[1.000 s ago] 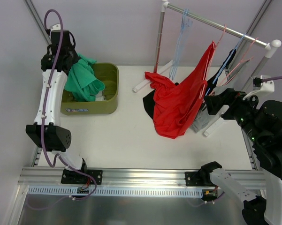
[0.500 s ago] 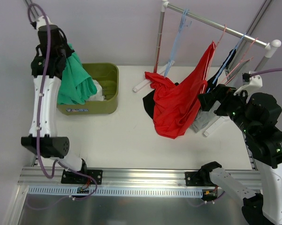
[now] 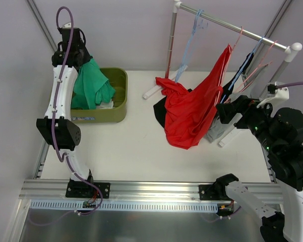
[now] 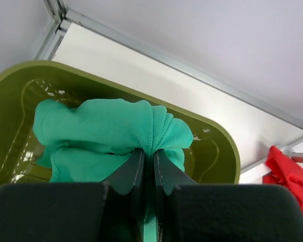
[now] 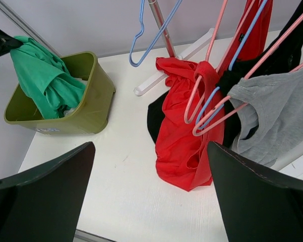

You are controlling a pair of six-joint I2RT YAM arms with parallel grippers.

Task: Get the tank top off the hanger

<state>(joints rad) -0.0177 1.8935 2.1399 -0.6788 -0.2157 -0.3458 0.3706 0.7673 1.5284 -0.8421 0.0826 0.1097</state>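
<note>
The left claw (image 4: 147, 157) is clenched tight on a bunch of the green tank top (image 4: 111, 126) and holds it up over the green bin (image 4: 227, 146). The top's low end hangs down into the bin. A small label (image 3: 84, 118) sits on the bin's front, but its words are too tiny to read. The right claw (image 5: 150, 151) is wide open with nothing in it, near the red top (image 3: 191, 116). The red top hangs on a pink hanger (image 5: 204, 96) on the rack (image 3: 227, 25) and droops to the white tabletop (image 3: 131, 146).

right gripper (image 5: 150, 151) — jaws wide | red tank top (image 5: 179, 141) on pink hanger (image 5: 204, 91) | green garment (image 5: 45, 80) over olive bin (image 5: 93, 101)
</note>
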